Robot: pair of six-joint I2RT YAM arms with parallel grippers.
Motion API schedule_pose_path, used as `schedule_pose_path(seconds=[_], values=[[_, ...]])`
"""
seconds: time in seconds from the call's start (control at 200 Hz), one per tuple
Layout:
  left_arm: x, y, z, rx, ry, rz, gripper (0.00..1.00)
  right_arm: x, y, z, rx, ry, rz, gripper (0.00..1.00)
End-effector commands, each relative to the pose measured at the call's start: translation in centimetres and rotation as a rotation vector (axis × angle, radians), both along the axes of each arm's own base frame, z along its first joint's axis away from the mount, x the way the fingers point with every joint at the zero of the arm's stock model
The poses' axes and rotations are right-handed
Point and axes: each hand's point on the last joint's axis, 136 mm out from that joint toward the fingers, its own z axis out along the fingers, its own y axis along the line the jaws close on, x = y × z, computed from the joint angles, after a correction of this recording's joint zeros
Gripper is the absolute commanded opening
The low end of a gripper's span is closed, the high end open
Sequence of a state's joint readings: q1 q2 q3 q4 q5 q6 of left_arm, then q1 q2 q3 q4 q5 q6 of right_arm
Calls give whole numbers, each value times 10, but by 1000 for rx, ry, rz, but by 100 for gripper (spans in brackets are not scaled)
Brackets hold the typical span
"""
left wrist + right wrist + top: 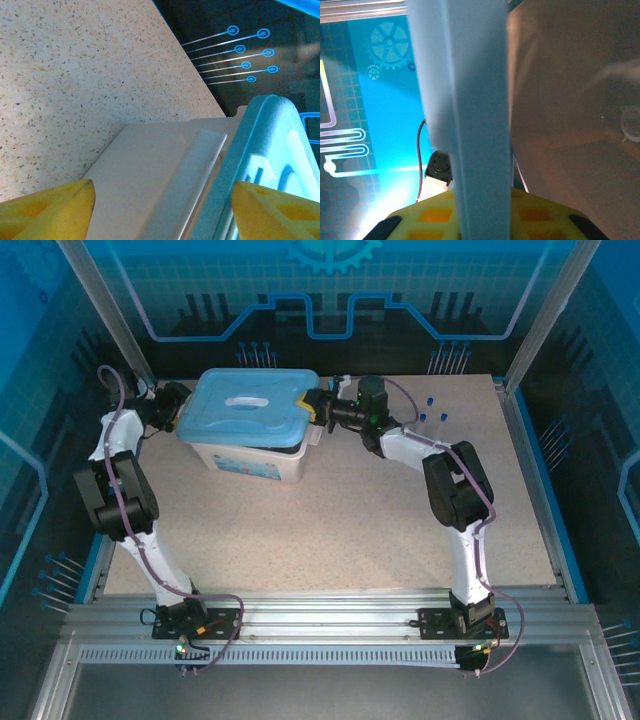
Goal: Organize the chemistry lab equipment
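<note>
In the top view, a white bin (250, 462) is seen in the upper middle of the frame on the speckled table (330, 530), with a light-blue lid (250, 405) laid on it. 3 tubes with blue caps (443, 418) are stood upright at the upper right, well apart from the bin. The left gripper (176, 406) is placed at the bin's left end. In its wrist view its yellow fingers (55, 210) are held wide apart at the bottom corners, with the bin's rim and the lid's edge between them. The right gripper (318, 408) is set at the lid's right end. There the lid's edge is flanked closely by yellow fingers (435, 215); whether it is pinched cannot be told.
</note>
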State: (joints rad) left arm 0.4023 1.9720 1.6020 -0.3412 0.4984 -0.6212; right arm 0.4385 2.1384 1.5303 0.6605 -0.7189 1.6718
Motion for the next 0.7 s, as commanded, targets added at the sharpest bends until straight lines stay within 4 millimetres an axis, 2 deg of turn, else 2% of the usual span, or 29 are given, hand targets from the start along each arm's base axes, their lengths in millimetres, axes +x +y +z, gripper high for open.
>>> schedule_pose_path(seconds=[0.0, 0.16, 0.44, 0.696], values=[[5, -9, 7, 17, -33, -36, 71, 3, -8, 7, 17, -28, -7, 27], [4, -14, 6, 19, -25, -47, 71, 3, -12, 9, 17, -32, -14, 38], [3, -15, 8, 14, -27, -44, 70, 2, -24, 9, -15, -34, -31, 45], [3, -19, 8, -2, -27, -48, 70, -10, -52, -4, -151, -25, -78, 50]])
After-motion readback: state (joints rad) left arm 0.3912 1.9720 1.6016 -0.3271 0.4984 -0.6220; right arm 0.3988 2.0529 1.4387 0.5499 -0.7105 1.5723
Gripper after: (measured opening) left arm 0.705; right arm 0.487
